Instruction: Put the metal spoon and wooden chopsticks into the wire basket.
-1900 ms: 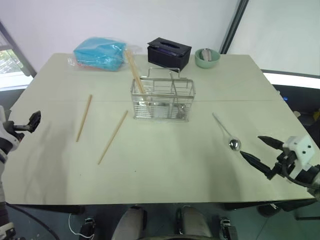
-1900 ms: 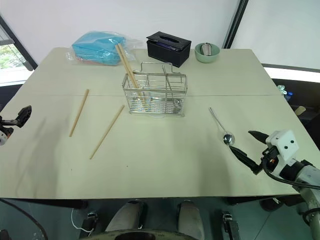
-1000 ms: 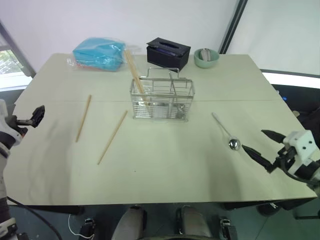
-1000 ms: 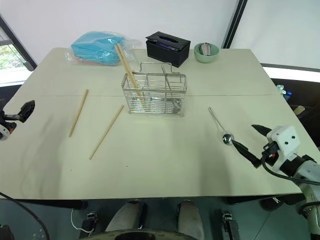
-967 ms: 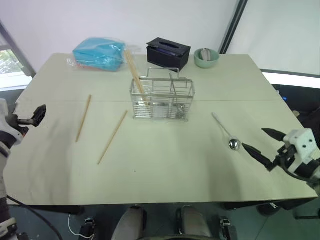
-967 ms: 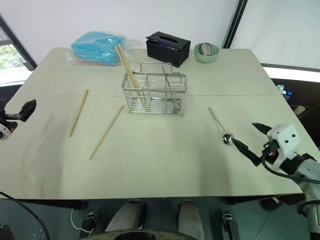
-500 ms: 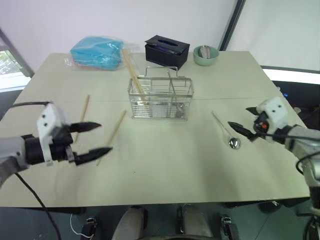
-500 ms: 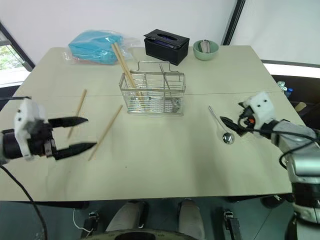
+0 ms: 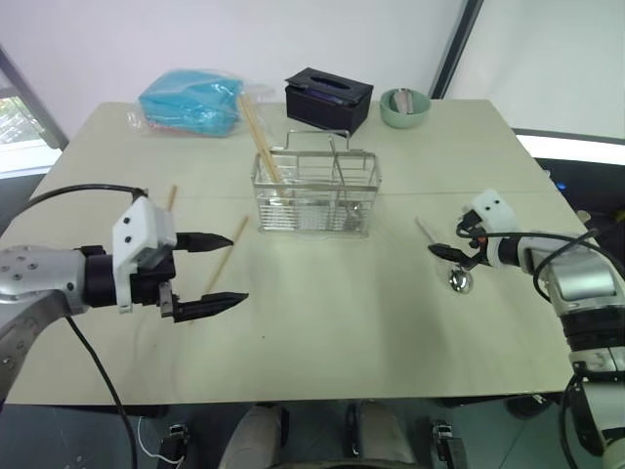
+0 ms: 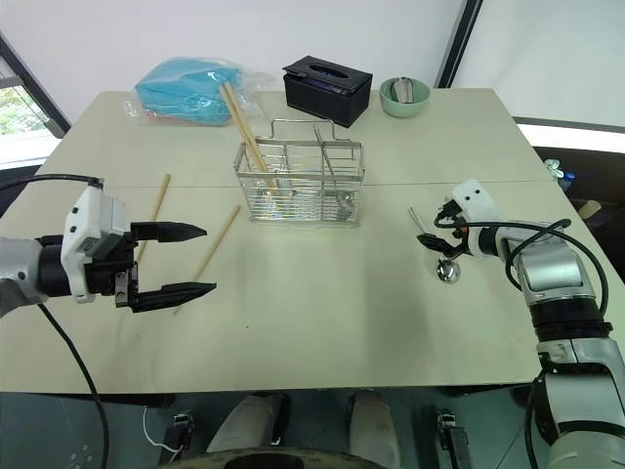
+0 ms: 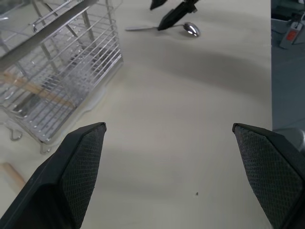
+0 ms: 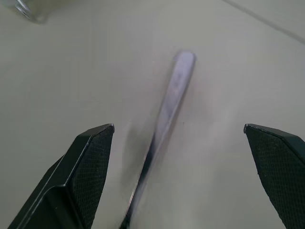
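Bare desk (image 9: 322, 322) lies open between the left claw (image 9: 227, 268) and the metal spoon (image 9: 449, 266). The wire basket (image 9: 314, 192) stands mid-desk, its handle loops and leaning wooden chopsticks (image 9: 260, 140) crowding its top. The right claw (image 10: 437, 233) straddles the spoon's handle with spread fingers.

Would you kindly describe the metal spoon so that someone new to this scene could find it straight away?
Start at the wire basket in the middle of the table, then look toward the robot's right side. The metal spoon lies flat there, with the open right gripper poised over its handle. It is the shiny silver piece with a round bowl, unlike the tan wooden chopsticks left of the basket.
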{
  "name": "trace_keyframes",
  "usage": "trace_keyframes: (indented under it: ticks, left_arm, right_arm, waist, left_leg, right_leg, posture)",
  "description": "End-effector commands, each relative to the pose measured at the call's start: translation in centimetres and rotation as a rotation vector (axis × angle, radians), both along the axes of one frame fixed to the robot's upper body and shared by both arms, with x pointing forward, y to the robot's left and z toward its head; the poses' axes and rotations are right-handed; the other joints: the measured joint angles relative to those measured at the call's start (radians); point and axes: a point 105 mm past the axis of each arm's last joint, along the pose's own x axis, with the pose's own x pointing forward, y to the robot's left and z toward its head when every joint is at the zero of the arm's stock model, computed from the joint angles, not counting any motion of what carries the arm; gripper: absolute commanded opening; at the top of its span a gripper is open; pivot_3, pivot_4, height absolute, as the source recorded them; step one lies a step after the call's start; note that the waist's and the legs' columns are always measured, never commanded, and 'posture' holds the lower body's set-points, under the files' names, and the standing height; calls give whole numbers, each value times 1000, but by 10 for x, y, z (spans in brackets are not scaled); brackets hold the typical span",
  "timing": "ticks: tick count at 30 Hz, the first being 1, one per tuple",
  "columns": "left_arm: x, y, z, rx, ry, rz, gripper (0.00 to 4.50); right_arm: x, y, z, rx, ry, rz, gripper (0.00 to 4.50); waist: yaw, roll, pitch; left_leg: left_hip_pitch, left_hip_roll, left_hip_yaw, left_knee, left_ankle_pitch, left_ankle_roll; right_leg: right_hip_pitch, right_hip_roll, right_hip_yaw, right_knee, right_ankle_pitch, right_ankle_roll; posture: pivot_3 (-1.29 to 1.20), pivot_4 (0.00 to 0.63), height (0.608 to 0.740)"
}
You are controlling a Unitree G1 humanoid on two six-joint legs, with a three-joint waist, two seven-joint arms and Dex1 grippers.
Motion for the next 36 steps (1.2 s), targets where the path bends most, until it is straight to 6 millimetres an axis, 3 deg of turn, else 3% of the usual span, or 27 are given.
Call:
trace_keyframes:
  ticks: [1,2,5,12,17,20,23,27,30,33,36]
  left_arm:
    - [-3,-4,8,1,-43,-17,4482]
    - [-3,-4,8,1,-43,-16,4482]
    - [-2,-4,8,0,-48,-13,4500]
    - [3,-4,16,-9,-71,-6,4500]
    - [6,-3,17,-11,-80,-1,4500]
    - [10,-3,22,-30,-94,13,4500]
    - [19,2,32,-68,-124,56,4500]
    - [30,8,45,-113,-162,107,4500]
    - [37,11,50,-123,-187,129,4500]
    - [41,11,53,-131,-202,138,4500]
    - [43,10,57,-142,-220,146,4500]
  right_arm:
    - [4,2,4,21,3,-22,4500]
    - [4,3,2,28,11,-26,4500]
    - [6,8,0,60,23,-37,3671]
    - [5,13,1,78,31,-45,42]
    - [6,13,8,76,-1,-49,9]
    - [8,22,30,116,-99,1,9]
    - [8,39,78,250,-270,89,9]
    - [-1,72,157,508,-475,209,9]
    - [3,98,198,625,-615,238,9]
    - [13,120,215,697,-678,233,9]
    - [27,142,215,717,-697,216,9]
  waist:
    - [-1,0,0]
    - [-1,0,0]
    - [-2,0,0]
    - [-3,-1,-1]
    - [-4,-3,-1]
    - [-4,-1,0]
    - [-4,1,1]
    - [-16,2,2]
    - [-25,0,1]
    - [-25,-1,0]
    - [-21,-1,0]
  left_leg:
    - [0,0,0,0,0,0]
    - [0,0,0,1,0,0]
    - [1,0,0,1,0,0]
    - [1,0,-1,1,0,0]
    - [1,0,-1,1,0,0]
    - [1,0,-1,1,0,0]
    - [1,1,-1,1,0,0]
    - [1,1,-1,1,0,0]
    - [1,1,-2,1,0,0]
    - [2,1,-3,0,0,0]
    - [2,1,-3,0,0,-1]
  right_leg:
    - [0,0,0,0,0,0]
    - [0,0,0,0,0,0]
    - [1,1,0,0,0,0]
    - [1,2,0,1,0,0]
    - [1,2,0,0,0,0]
    - [1,2,0,1,0,0]
    - [1,2,0,1,0,1]
    - [0,3,0,1,1,1]
    - [0,4,0,1,2,3]
    - [0,4,0,2,2,3]
    - [-3,4,0,2,2,3]
  posture:
    - [0,150,654]
    - [0,150,654]
    - [0,150,654]
    - [0,150,654]
    - [0,150,654]
    - [0,150,654]
    - [0,150,654]
    - [0,150,654]
    - [0,150,654]
    - [0,150,654]
    - [0,150,654]
